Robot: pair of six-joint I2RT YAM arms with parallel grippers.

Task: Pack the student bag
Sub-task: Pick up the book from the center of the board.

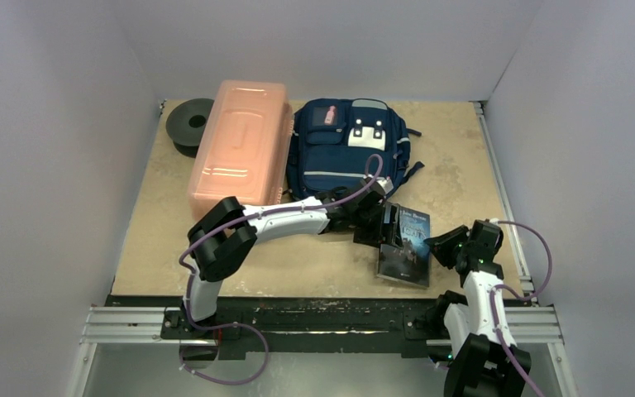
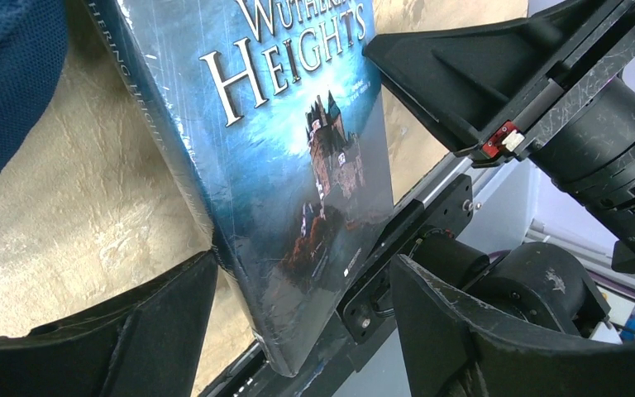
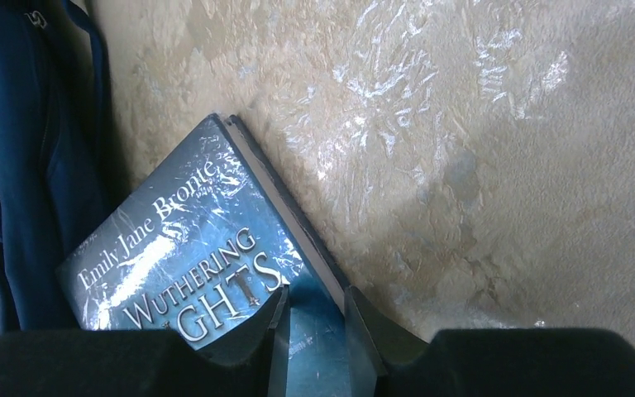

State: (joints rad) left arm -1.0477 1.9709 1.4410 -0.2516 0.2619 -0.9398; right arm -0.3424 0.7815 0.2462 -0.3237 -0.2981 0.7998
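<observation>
The student bag (image 1: pixel 349 149), a navy backpack with grey stripes, lies at the back centre; a strip of it shows in the right wrist view (image 3: pixel 25 165). A blue book, "Wuthering Heights" (image 1: pixel 405 244), lies on the table in front of it. My left gripper (image 1: pixel 378 225) is wide open at the book's left edge (image 2: pixel 298 207), and its left finger (image 2: pixel 116 339) touches the spine. My right gripper (image 1: pixel 445 248) stands at the book's right edge (image 3: pixel 207 240). Its jaws are a narrow gap apart over the cover and hold nothing. It also shows in the left wrist view (image 2: pixel 496 83).
A long pink translucent box (image 1: pixel 240 149) lies left of the bag, with a black spool (image 1: pixel 190 124) beside it at the back left. The table's front rail (image 1: pixel 322 318) runs just below the book. White walls close in the table on three sides.
</observation>
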